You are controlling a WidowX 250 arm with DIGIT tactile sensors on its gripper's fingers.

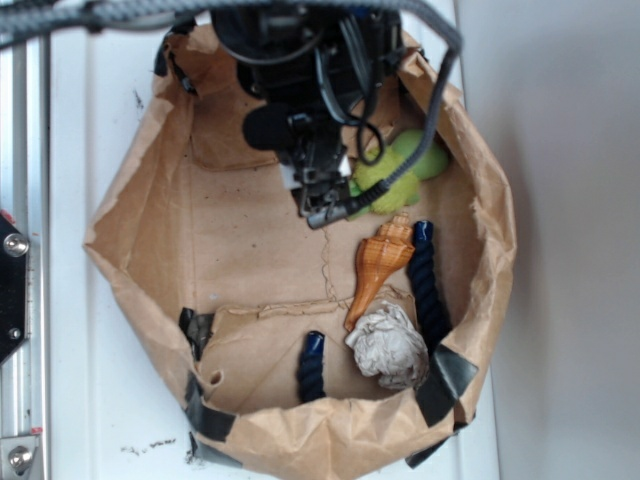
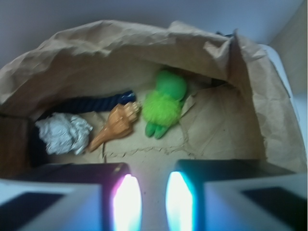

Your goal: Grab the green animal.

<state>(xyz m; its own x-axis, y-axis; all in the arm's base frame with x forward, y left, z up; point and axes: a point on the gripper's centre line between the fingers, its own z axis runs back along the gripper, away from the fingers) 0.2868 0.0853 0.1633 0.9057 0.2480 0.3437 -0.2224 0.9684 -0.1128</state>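
Note:
The green animal (image 1: 402, 172) is a fuzzy lime-green plush lying on the floor of a brown paper bag (image 1: 140, 230), at its upper right. In the wrist view the green animal (image 2: 163, 107) lies ahead, beyond the fingertips and slightly right of centre. My gripper (image 1: 326, 206) hangs inside the bag just left of the plush, apart from it. Seen from the wrist, the gripper (image 2: 153, 204) is open, with a narrow gap and only bare bag floor between its fingers.
An orange-brown seashell (image 1: 378, 264) lies just below the plush, and a crumpled grey-white paper ball (image 1: 388, 346) below that. Dark blue rope handles (image 1: 430, 280) rest inside the bag. The paper walls (image 2: 250, 91) stand up all around. A metal rail (image 1: 20, 250) runs along the left.

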